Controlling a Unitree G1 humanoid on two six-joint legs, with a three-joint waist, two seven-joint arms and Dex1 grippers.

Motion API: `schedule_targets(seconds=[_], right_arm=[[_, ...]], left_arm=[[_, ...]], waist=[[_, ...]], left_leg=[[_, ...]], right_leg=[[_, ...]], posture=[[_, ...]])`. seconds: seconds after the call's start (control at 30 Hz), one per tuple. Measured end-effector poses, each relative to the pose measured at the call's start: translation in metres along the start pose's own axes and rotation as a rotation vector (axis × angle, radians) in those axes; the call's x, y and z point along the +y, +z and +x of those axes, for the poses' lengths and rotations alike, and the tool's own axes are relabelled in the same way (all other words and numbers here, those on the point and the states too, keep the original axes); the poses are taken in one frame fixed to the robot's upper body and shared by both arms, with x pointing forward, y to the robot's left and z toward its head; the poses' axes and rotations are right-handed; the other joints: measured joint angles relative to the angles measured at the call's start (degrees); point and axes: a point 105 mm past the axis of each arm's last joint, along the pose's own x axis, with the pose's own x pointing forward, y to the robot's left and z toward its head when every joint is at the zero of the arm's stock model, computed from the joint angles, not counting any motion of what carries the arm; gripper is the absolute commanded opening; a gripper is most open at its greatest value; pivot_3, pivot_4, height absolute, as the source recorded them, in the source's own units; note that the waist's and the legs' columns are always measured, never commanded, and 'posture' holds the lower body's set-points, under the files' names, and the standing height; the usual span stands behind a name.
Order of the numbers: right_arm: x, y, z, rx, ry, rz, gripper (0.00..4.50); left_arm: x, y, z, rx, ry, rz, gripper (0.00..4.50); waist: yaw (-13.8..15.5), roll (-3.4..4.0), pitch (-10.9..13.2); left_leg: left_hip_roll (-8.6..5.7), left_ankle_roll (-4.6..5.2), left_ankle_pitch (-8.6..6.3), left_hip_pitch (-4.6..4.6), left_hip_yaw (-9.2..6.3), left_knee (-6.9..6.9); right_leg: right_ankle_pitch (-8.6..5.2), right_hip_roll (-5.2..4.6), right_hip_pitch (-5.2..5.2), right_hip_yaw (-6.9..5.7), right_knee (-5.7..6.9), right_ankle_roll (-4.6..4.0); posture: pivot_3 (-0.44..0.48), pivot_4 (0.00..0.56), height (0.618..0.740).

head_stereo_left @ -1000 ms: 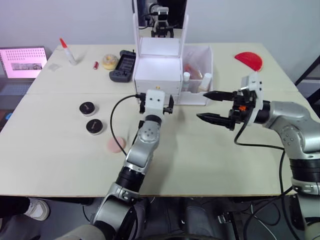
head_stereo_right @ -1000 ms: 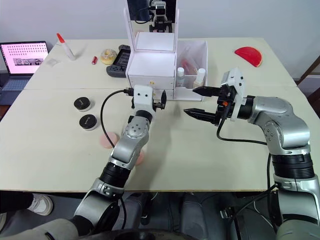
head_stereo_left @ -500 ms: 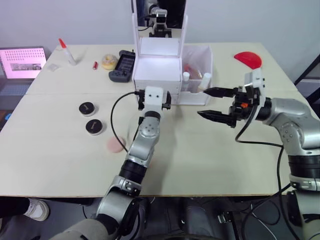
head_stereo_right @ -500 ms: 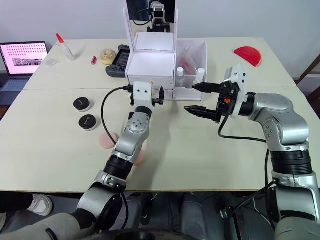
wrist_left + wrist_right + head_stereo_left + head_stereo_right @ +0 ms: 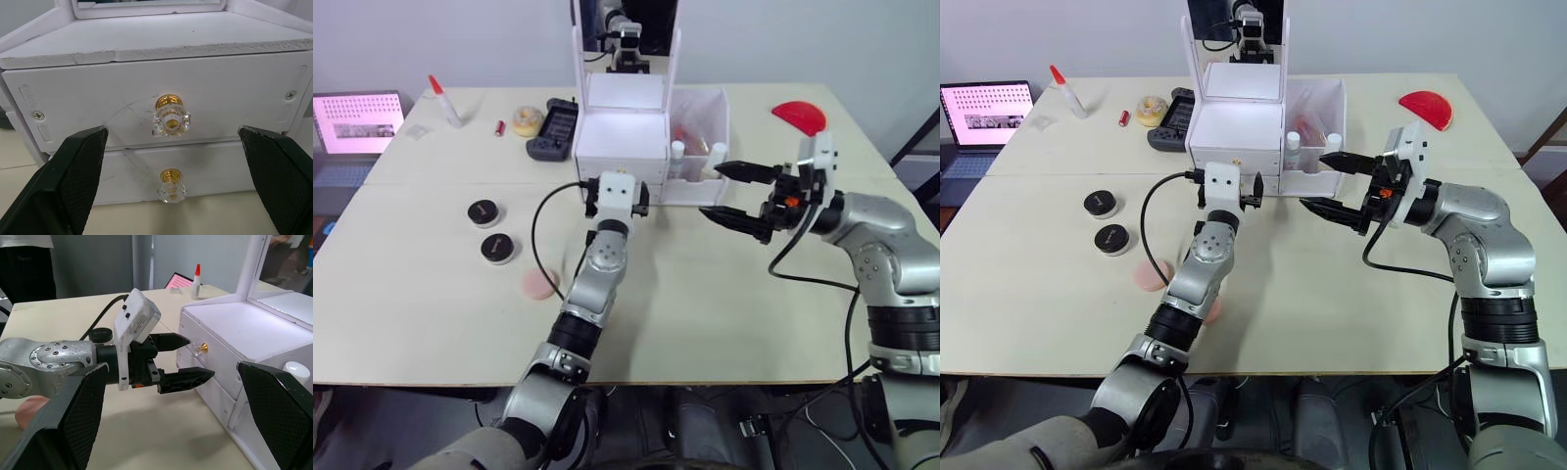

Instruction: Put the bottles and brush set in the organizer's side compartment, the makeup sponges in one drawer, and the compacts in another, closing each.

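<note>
Wide pale wooden bench carrying everything. At its far middle, white plastic organizer with upright framed mirror, both stacked drawers shut; open-topped white side compartment already holding two small white-capped bottles. Left tool, black fingers spread apart, lined up on the upper drawer's clear gold-collared knob, not yet touching. Right tool, likewise apart and empty, hovering just before the side compartment. Two round black compacts and flat pink makeup sponges lying loose left of the organizer. Likely step: opening a drawer. Next: advancing, pinching the knob, pulling straight out.
</note>
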Motion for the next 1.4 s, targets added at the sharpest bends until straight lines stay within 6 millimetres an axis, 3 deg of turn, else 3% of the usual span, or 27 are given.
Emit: schedule_targets(seconds=[0.13, 0.23, 0.43, 0.47, 0.87, 0.97, 1.1, 1.4], right_arm=[[0.0, 0.0, 0.0, 0.001, -0.004, 0.001, 4.45], [0.0, -0.001, 0.0, 0.001, -0.006, 0.002, 4.5], [0.0, -0.003, -0.001, 0.007, -0.011, 0.011, 4.5], [0.0, -0.004, -0.001, 0.009, -0.013, 0.014, 4.5], [-0.001, -0.005, -0.001, 0.019, -0.023, 0.023, 4.5], [-0.001, -0.006, -0.001, 0.023, -0.027, 0.021, 4.5], [-0.002, -0.006, -0.001, 0.025, -0.03, 0.024, 4.5], [-0.002, -0.007, -0.001, 0.029, -0.035, 0.027, 4.5]], left_arm=[[0.0, -0.002, 0.0, 0.006, -0.003, 0.002, 4.5], [-0.001, -0.001, 0.0, -0.001, -0.008, 0.0, 3.62], [-0.002, 0.0, 0.002, -0.006, -0.01, 0.001, 0.37], [-0.002, -0.002, 0.002, 0.001, -0.012, 0.003, 0.05], [-0.003, -0.003, 0.002, 0.002, -0.015, 0.003, 0.05], [-0.004, -0.003, 0.002, 0.002, -0.02, 0.003, 0.84], [-0.003, 0.0, 0.002, -0.011, -0.016, 0.001, 2.84], [-0.003, 0.008, 0.004, -0.035, -0.016, 0.0, 2.84]], waist=[[0.0, 0.0, 0.0], [0.0, 0.0, 0.0], [0.0, 0.0, 0.0], [0.1, 0.0, 0.0], [0.0, 0.0, 0.0], [0.0, 0.0, 0.0], [0.0, 0.0, 0.0], [0.0, 0.0, 0.0]], left_leg=[[0.0, 0.0, 0.0, 0.0, -0.01, 0.0], [0.0, 0.0, 0.0, 0.0, 0.0, 0.0], [0.0, 0.0, 0.0, 0.0, 0.0, 0.0], [-0.01, 0.0, 0.0, -0.02, 0.0, 0.01], [-0.02, 0.0, 0.0, -0.04, -0.02, 0.02], [-0.02, 0.0, 0.0, -0.04, -0.01, 0.02], [-0.02, 0.0, 0.0, -0.04, -0.02, 0.02], [-0.02, 0.0, 0.0, -0.04, -0.01, 0.03]], right_leg=[[0.0, 0.0, 0.0, 0.0, 0.0, 0.0], [0.0, 0.0, 0.0, 0.0, 0.0, 0.0], [0.0, 0.0, 0.0, 0.0, 0.0, 0.0], [0.0, 0.0, 0.0, 0.0, 0.0, 0.0], [0.01, 0.0, -0.03, 0.0, 0.01, 0.02], [0.01, 0.0, -0.03, 0.0, 0.01, 0.02], [0.01, -0.01, -0.03, 0.0, 0.01, 0.02], [0.02, 0.0, -0.02, 0.0, 0.01, 0.03]], posture=[[0.0, 0.15, 0.738], [0.0, 0.15, 0.738], [0.0, 0.15, 0.738], [0.0, 0.15, 0.738], [0.0, 0.15, 0.738], [0.0, 0.15, 0.738], [0.0, 0.15, 0.738], [0.0, 0.15, 0.738]])
